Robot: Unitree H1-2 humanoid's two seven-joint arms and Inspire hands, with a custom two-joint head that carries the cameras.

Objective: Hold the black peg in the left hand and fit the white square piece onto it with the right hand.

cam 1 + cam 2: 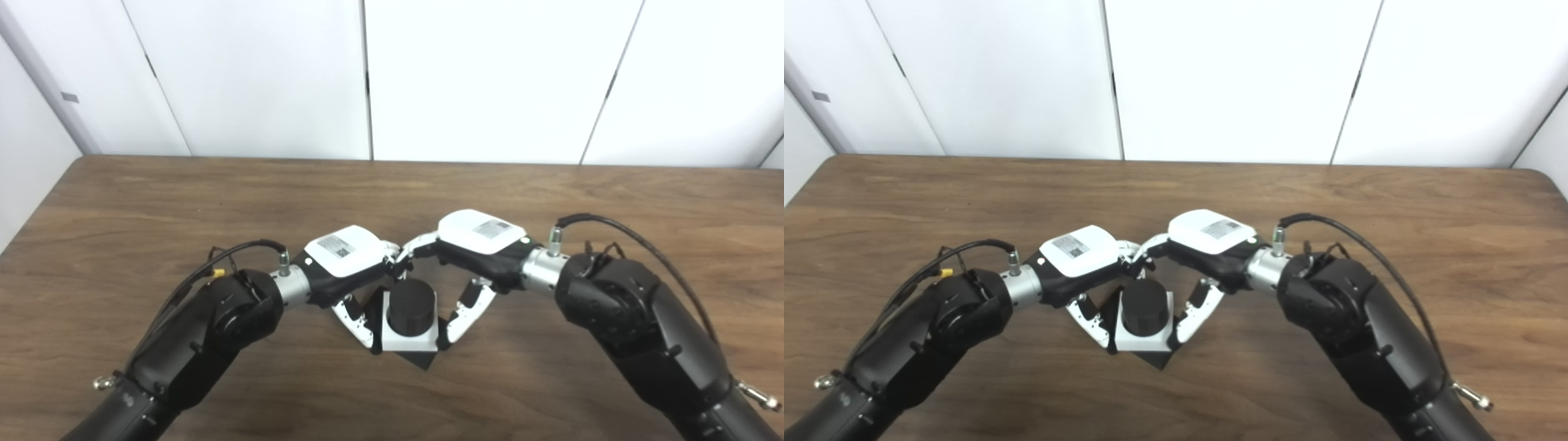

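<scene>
We see a matt, wood-grain table [184,202]; a matt black peg [411,307] in a smooth white square piece [409,342]; both hands, left hand [343,263] and right hand [481,245], show glossy white plastic shells and metal wrists.

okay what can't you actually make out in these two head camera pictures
- Palms and grip contacts of the left hand and right hand: hidden under their own white backs, both views.
- Black base beneath the white square piece: only corners show.
- Lower black peg: hidden inside the piece.
</scene>
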